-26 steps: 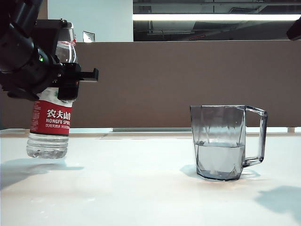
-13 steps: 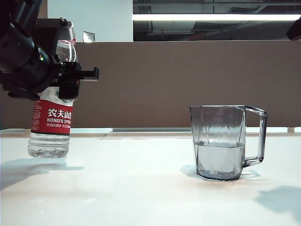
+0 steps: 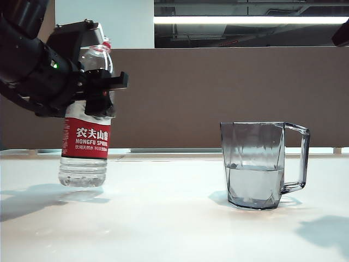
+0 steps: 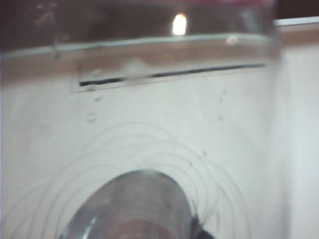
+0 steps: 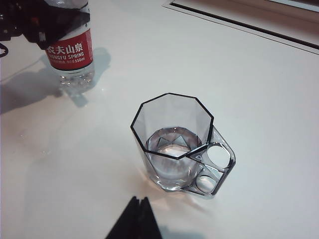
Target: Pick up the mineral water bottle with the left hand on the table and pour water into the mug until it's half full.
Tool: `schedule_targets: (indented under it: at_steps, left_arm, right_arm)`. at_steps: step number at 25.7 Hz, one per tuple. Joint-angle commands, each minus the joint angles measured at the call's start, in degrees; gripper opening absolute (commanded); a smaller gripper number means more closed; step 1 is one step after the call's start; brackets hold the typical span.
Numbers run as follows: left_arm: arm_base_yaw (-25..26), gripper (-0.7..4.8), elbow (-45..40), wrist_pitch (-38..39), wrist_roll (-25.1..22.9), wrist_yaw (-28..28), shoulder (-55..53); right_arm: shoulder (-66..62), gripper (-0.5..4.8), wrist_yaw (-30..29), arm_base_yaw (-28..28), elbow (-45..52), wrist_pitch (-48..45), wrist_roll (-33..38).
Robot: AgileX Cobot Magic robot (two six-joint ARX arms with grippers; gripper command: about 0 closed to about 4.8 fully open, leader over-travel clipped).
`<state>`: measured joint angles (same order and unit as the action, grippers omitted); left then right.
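The left claw [image 3: 103, 90] grips the "NONGFU SPRING" mineral water bottle [image 3: 84, 143]; beyond it, the mug [image 3: 262, 164] holds water [image 3: 254, 183]. Right claw is closed and empty.

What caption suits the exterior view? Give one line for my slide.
Left gripper grips red-labelled clear plastic bottle upright; smoky faceted mug stands apart, part-filled.

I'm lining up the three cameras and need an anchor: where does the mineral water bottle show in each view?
Exterior view: mineral water bottle far left, upright, gripped by the left gripper.
Left wrist view: bottle's clear wall fills the picture.
Right wrist view: bottle's lower half in a corner, beyond the mug.
Shared landmark: the mug, absent only from the left wrist view.
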<state>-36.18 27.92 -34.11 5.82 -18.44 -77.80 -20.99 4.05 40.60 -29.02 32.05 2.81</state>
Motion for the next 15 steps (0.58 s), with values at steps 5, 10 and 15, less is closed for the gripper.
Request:
schedule_targets:
  at_steps: [5,10,15]
  left_arm:
    - [-0.07,1.81,0.17,-2.51,-1.07,0.26,-2.03]
    - [-0.09,1.81,0.2,-1.79,-0.9,0.68,-2.67]
    - [-0.11,2.65,0.2,-1.57,-0.92,2.78,-2.67]
  right_arm:
    - [0.04,-0.04,-0.15,0.04,-0.46,-0.74,0.17]
    - [0.04,-0.04,-0.2,0.07,-0.46,-0.55,0.17]
    - [0.04,-0.04,-0.17,0.07,-0.44,-0.55,0.17]
